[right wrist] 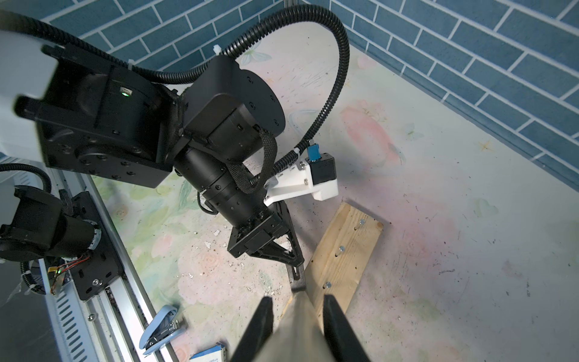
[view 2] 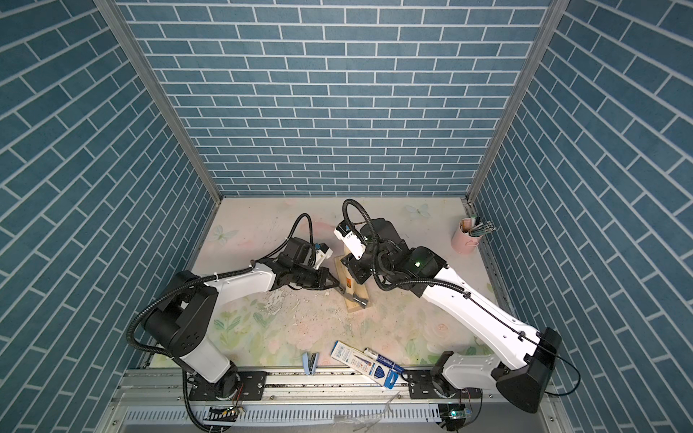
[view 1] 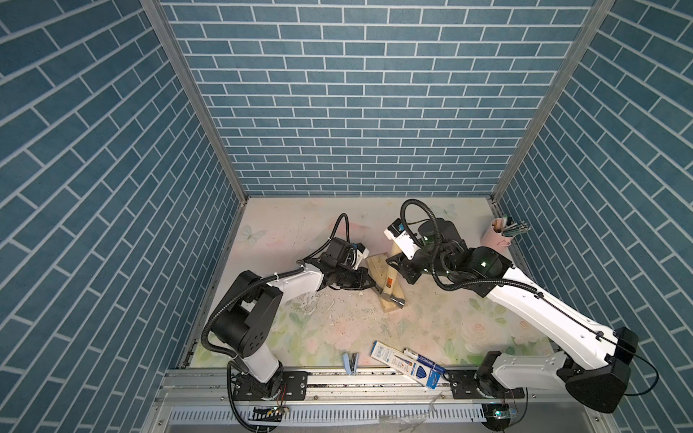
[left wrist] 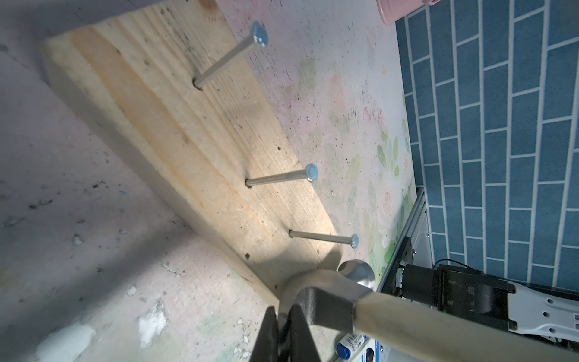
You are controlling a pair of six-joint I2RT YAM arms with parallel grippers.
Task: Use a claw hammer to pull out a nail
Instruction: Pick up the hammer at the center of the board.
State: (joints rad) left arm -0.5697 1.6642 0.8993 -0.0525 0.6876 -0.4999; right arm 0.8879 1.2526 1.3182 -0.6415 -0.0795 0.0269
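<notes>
**On the plank's near end, hammer pinched at claw and handle**

Across the floral table [view 1: 337, 326], in both top views: left arm [view 1: 296, 281] and right arm [view 1: 543, 311] bent inward over a pale wooden plank [view 1: 376, 267]. Over that plank, head toward the arm bases and handle rising away: the claw hammer [view 1: 390, 282], hidden at the handle's far end by the right wrist and at the claw by the left fingers. Hard to judge from above whether either pincer truly grips. Plain only from the wrists.

Clamped tight on the dark steel claw, in the left wrist view: the left gripper [left wrist: 283, 308], with both fingers cut off by the frame edge. Closed on the pale handle, in the right wrist view: the right gripper [right wrist: 297, 299], with one black finger on either side of blurred wood and no label in sight there. Visible from above only: the orange-and-black label.

Shown large only by the left wrist: three nails [left wrist: 279, 178], standing well proud of the plank, bluish at the heads. Mere dots in the right wrist view; too small to make out from above.

Clipped at the left wrist view's edge: a pink cup [left wrist: 404, 9]. Whole, with its pens, only from above.
</notes>
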